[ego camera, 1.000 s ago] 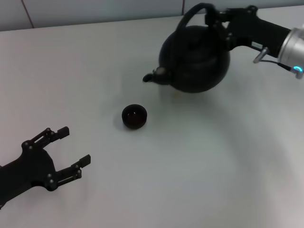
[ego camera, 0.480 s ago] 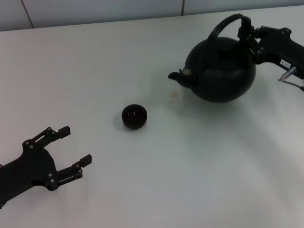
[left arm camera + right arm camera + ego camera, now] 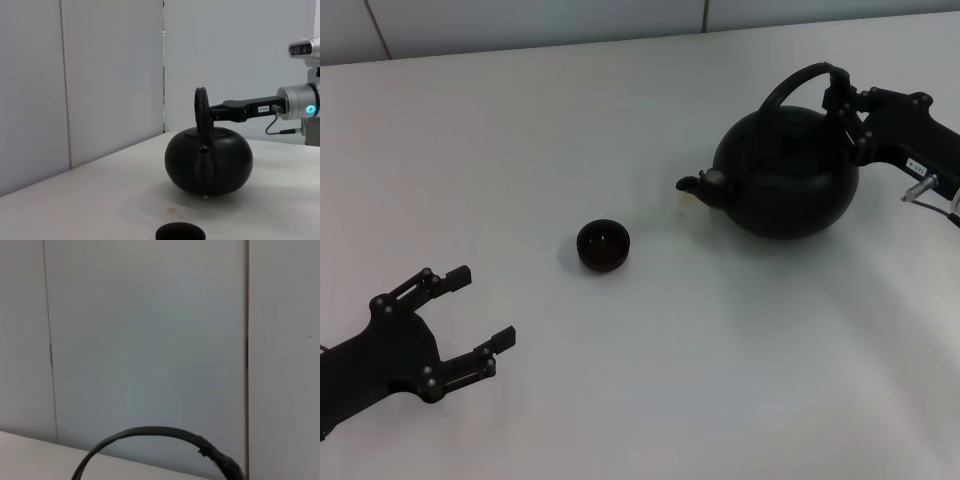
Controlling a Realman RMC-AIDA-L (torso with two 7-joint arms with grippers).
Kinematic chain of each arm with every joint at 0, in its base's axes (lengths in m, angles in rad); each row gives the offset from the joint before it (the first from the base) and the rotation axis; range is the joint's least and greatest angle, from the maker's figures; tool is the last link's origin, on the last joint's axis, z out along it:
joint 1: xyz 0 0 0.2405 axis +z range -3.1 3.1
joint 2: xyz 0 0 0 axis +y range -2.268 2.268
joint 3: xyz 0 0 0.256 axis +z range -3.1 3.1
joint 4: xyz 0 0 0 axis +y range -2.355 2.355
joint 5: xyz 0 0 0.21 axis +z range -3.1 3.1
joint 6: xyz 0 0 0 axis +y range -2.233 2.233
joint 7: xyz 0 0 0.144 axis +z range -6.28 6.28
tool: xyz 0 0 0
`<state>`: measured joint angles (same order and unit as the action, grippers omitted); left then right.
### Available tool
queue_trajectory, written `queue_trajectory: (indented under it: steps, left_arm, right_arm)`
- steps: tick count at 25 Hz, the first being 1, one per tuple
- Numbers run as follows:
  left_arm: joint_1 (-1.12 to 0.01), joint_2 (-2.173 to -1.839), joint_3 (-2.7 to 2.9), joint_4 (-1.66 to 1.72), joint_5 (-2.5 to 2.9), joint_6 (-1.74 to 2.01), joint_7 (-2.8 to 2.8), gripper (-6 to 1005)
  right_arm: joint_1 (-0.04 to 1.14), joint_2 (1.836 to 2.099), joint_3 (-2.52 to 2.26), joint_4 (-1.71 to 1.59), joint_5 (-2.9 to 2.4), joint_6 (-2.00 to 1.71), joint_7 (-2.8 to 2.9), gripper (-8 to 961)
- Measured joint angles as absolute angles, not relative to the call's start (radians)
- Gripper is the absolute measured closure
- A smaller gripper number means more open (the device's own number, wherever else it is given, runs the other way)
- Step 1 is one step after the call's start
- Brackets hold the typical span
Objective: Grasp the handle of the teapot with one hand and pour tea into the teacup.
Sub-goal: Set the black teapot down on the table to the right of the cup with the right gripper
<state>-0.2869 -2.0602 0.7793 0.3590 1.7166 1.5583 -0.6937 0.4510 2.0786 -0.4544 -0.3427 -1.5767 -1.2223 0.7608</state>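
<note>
Right tool (image 3: 842, 110) is seen clenched on the handle (image 3: 790, 85) at its right-hand end, above the teapot (image 3: 787, 175). The teapot is being set down on the white desk (image 3: 620, 380) at the far right, upright, spout (image 3: 698, 186) turned toward the robot's left. The teacup (image 3: 603, 245) is found on the desk well apart from the spout, nearer the robot. Left tool (image 3: 470, 315) is held low at the near left, fingers spread and released, nothing between them
</note>
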Motion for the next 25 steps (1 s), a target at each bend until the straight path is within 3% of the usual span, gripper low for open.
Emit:
queue_trajectory:
  steps: [19, 25]
  left_arm:
    - [-0.281, -2.059, 0.777, 0.362, 1.719, 1.565, -0.695, 136]
    - [-0.279, -2.059, 0.774, 0.362, 1.719, 1.567, -0.695, 136]
  right_arm:
    - [0.452, 2.079, -0.461, -0.322, -1.58, -1.222, 0.745, 832]
    - [0.442, 2.08, -0.447, -0.322, -1.577, -1.232, 0.725, 621]
